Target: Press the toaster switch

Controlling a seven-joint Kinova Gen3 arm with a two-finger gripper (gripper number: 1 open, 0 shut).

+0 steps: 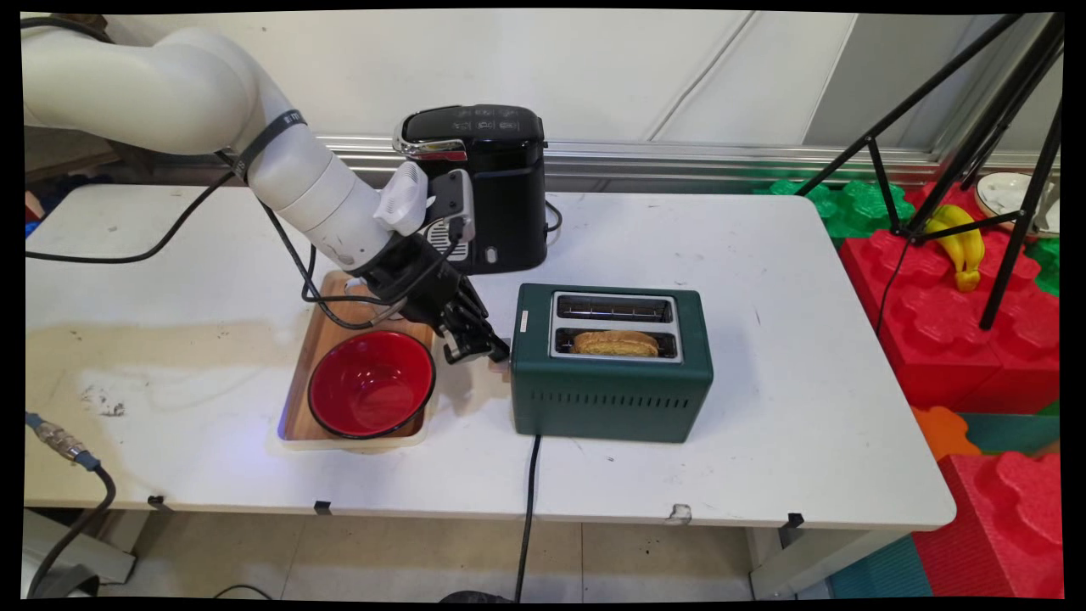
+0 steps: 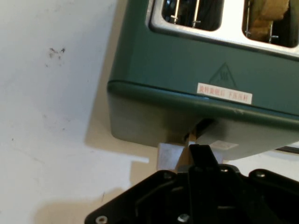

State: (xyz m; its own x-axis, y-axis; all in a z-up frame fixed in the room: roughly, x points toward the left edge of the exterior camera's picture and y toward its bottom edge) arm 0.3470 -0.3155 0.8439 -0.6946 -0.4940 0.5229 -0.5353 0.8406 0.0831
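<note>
The gripper, its jaws closed together, presses at the left end of the green toaster in the middle of the frame, probably on its lever; 1 bread slice sits in the nearer slot; a red bowl rests on the wooden tray at left.

matt green toaster, glossy bowl

- Toaster: dark green, silver top plate, small white label with red lettering.
- Bread: golden brown.
- Bowl: red inside, black rim.
- Tray: light wood, pale rim.
- Coffee machine: black, chrome trim.
- Gripper: black.
- Table: white, brownish stain at left.
</note>
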